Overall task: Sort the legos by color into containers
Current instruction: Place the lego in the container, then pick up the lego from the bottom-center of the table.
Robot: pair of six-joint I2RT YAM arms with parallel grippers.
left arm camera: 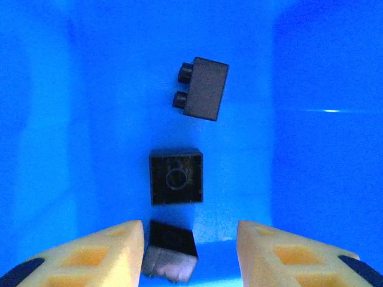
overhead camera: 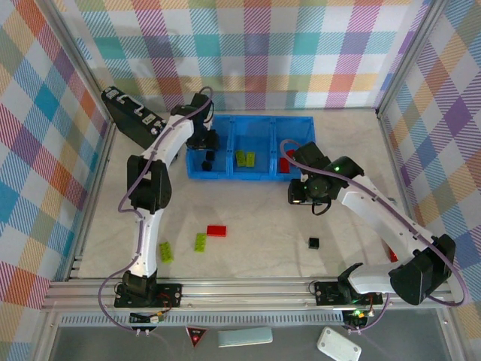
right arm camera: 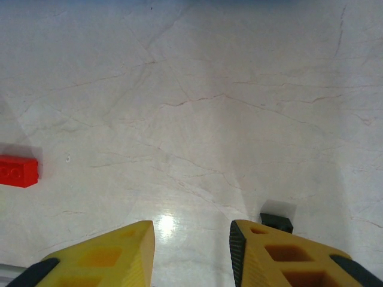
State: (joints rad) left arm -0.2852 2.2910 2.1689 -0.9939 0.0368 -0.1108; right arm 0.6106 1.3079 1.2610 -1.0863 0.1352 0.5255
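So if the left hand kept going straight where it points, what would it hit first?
Probably the black brick just ahead of the left hand, low between its fingers, then the floor of the tray. How far off the brick lies is hard to judge.

Work surface: a table [overhead camera: 255, 218] with a pale, marble-patterned top. At close range it shows fine grey and brownish veins and a slight sheen. One soft glare spot [right arm camera: 164, 226] from overhead light lies on it in the right wrist view. Enclosure: pastel plaid cloth forms the back wall [overhead camera: 255, 53], left wall [overhead camera: 37, 150] and right wall [overhead camera: 443, 135], all hanging flat. Aluminium posts [overhead camera: 406, 56] rise at the far corners. A slotted aluminium rail [overhead camera: 248, 289] runs along the table's near edge, with a grey shelf [overhead camera: 293, 342] beyond it at the bottom of the top view. Lighting is even and shadows are faint and short.
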